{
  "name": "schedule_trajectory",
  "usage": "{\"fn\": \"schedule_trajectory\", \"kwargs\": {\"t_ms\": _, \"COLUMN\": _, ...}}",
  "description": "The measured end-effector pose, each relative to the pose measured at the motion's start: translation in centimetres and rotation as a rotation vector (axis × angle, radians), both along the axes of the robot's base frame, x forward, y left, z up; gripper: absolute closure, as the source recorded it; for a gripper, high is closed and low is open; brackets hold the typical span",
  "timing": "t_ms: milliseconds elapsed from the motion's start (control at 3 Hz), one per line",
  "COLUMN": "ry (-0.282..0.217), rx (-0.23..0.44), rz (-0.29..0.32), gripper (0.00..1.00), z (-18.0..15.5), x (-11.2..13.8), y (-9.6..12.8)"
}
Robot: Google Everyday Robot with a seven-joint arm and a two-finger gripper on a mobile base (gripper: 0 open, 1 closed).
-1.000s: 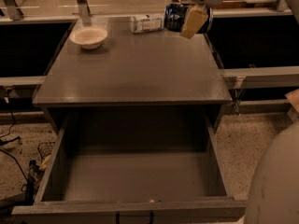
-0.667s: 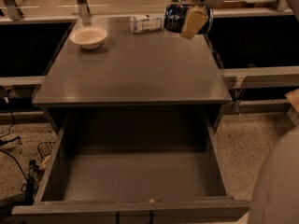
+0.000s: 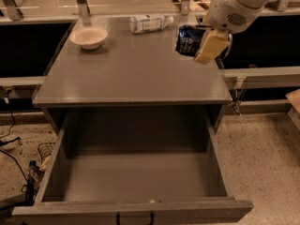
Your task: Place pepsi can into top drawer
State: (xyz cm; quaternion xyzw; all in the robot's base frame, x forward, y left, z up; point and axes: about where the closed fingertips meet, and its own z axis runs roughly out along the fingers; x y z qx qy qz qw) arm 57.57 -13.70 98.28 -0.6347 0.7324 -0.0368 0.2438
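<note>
The pepsi can [image 3: 187,40], dark blue with silver markings, is held on its side in my gripper [image 3: 199,43], above the right part of the grey cabinet top [image 3: 131,74]. A cream finger [image 3: 211,47] covers its right side. The top drawer [image 3: 136,179] is pulled wide open below the cabinet top and holds nothing. Its front panel with a small dark handle [image 3: 134,218] is at the bottom edge of the view.
A white bowl [image 3: 88,36] stands at the cabinet top's back left. A clear plastic bottle [image 3: 149,23] with a white label lies on its side at the back middle. Rails run behind the cabinet. Cables lie on the floor at left [image 3: 14,144].
The gripper with the pepsi can has moved from the back right of the cabinet top and come forward and lower in view, toward the drawer side.
</note>
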Motion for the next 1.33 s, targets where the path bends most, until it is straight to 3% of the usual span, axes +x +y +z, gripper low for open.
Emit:
{"fn": "schedule_trajectory", "kwargs": {"t_ms": 667, "ry": 0.060, "rx": 0.016, "rz": 0.005, "gripper": 1.00, "z": -3.1, "x": -4.8, "y": -1.7}}
{"fn": "schedule_trajectory", "kwargs": {"t_ms": 1000, "ry": 0.061, "rx": 0.017, "rz": 0.008, "gripper": 1.00, "z": -3.2, "x": -4.8, "y": -1.7}}
{"fn": "schedule_trajectory", "kwargs": {"t_ms": 1333, "ry": 0.081, "rx": 0.055, "rz": 0.035, "gripper": 1.00, "z": -5.0, "x": -7.1, "y": -0.7}}
